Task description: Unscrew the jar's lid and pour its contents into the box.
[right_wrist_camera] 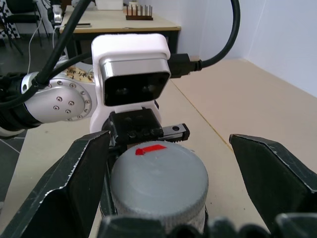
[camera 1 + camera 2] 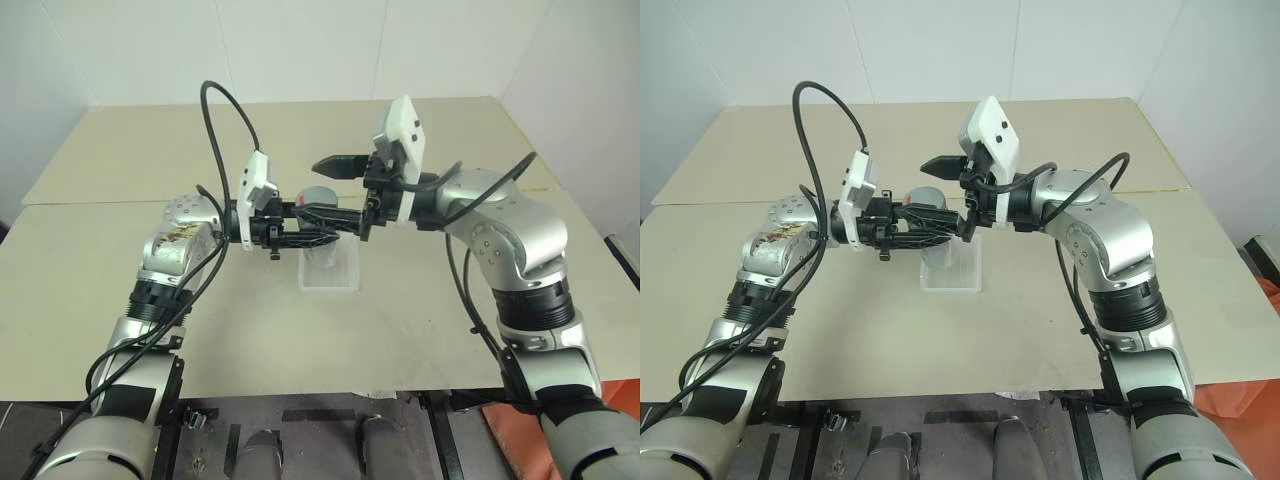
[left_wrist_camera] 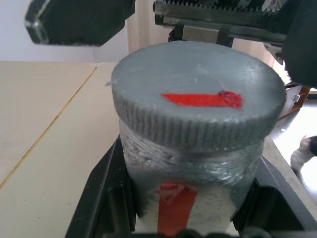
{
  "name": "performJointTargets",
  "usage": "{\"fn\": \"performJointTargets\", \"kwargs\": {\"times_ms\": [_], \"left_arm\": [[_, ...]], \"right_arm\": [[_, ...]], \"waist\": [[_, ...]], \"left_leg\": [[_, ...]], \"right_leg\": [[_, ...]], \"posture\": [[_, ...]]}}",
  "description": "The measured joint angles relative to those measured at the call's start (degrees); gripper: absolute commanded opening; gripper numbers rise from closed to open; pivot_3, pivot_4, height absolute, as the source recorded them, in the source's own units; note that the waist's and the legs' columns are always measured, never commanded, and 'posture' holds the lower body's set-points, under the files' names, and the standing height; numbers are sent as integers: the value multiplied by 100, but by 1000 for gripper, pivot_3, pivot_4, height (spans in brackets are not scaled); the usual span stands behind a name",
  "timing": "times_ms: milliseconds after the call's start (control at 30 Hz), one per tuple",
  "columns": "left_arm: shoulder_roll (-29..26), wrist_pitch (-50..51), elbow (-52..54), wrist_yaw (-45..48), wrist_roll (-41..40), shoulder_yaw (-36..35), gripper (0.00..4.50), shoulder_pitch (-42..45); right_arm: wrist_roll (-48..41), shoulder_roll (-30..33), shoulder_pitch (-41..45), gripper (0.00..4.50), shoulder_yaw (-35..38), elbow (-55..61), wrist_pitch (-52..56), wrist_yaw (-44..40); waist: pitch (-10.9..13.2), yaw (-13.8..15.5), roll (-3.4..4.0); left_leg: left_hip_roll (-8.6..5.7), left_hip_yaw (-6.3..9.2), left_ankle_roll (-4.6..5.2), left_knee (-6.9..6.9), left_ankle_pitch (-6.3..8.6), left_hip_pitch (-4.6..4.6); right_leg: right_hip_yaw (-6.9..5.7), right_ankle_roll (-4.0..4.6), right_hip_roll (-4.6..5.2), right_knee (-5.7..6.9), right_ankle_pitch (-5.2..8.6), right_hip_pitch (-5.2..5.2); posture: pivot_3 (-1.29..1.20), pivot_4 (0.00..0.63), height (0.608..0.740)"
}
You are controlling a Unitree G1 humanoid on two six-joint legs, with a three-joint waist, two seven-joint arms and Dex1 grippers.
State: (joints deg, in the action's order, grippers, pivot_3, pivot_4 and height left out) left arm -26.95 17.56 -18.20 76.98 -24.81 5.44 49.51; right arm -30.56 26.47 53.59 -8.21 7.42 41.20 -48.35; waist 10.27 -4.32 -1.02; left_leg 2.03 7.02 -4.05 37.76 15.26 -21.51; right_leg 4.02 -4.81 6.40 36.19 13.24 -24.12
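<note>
My left gripper (image 2: 315, 224) is shut on the jar (image 3: 183, 178), clamping its body between the two black fingers (image 3: 99, 198). The jar hangs in the air just above the box (image 2: 330, 270), a translucent white container on the table. The grey lid (image 3: 198, 99) with a red mark sits on the jar and faces my right gripper (image 2: 340, 190). That gripper is open, its fingers (image 1: 64, 188) standing on either side of the lid (image 1: 158, 178) without touching it. The contents are hidden inside the jar.
The beige table (image 2: 120, 250) stretches wide on all sides of the box, with a seam running across it behind the arms. White walls close off the far side. Black cables loop above both wrists.
</note>
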Motion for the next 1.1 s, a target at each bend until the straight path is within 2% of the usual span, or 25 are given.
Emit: {"fn": "performJointTargets", "kwargs": {"times_ms": [233, 333, 400, 467, 667, 733, 867, 1000, 1033, 1100], "left_arm": [[22, -16, -100, 26, 14, 0, 1950, 87], [22, -17, -113, 30, 14, -1, 1950, 118], [22, -17, -113, 23, 14, -3, 1950, 118], [21, -17, -113, 18, 14, -17, 1950, 123], [5, -10, -149, 118, 9, -12, 1950, 132], [-39, 36, -107, 336, -59, -17, 1950, 182], [-241, 335, 381, 972, -294, 26, 1950, 224], [-366, 497, 526, 1105, -318, 37, 1950, 227], [-392, 545, 515, 1087, -314, 30, 1950, 214], [-414, 630, 496, 1049, -313, 1, 1950, 204]], "right_arm": [[60, -4, -42, 4500, -25, 39, 45, -12], [64, -33, -42, 4022, -24, 19, 46, -12], [43, -56, -42, 3277, -23, -15, 51, -42], [18, -74, -42, 2772, -20, -38, 52, -91], [-5, -115, 141, 2769, -8, -568, -101, -656], [-21, -130, 330, 2769, -10, -1025, -411, -1314], [-51, -275, 884, 2769, -102, -2256, -1453, -3276], [58, -553, 1177, 2769, -136, -3136, -2169, -4011], [126, -690, 1260, 3326, -143, -3451, -2456, -4079], [279, -766, 1325, 3699, -148, -3631, -2755, -4045]], "waist": [[0, -1, 0], [0, 0, 0], [0, 1, 0], [0, -1, 0], [0, -8, 0], [0, -20, 0], [1, -122, 2], [1, -168, 2], [2, -198, 3], [4, -242, 6]], "left_leg": [[0, 1, 1, 0, 1, 0], [0, 1, 1, 0, 1, 0], [0, 1, 1, 0, 1, 0], [0, 2, 1, 0, 1, 0], [0, 1, 1, 0, 1, 0], [-1, 1, 1, 0, 1, 0], [0, 2, -1, 0, -1, 0], [0, 3, -7, 0, -4, 9], [1, 5, -9, -1, -5, 9], [0, 7, -19, -1, -10, 8]], "right_leg": [[0, 0, 0, 0, 0, 0], [0, 0, 0, 0, 0, 0], [0, 0, 0, 0, 0, 0], [0, 0, 0, 0, 0, 0], [0, 0, 0, 0, 0, 0], [0, 0, 0, -3, 0, 1], [0, -1, 0, 1, 0, 3], [0, 0, -2, 2, 0, 5], [0, 0, -3, 7, 0, 1], [0, 0, -3, 20, 0, 1]], "posture": [[0, 150, 740], [0, 150, 740], [0, 150, 740], [0, 150, 740], [0, 150, 740], [0, 150, 740], [0, 150, 740], [0, 150, 740], [0, 150, 740], [0, 150, 740]]}}
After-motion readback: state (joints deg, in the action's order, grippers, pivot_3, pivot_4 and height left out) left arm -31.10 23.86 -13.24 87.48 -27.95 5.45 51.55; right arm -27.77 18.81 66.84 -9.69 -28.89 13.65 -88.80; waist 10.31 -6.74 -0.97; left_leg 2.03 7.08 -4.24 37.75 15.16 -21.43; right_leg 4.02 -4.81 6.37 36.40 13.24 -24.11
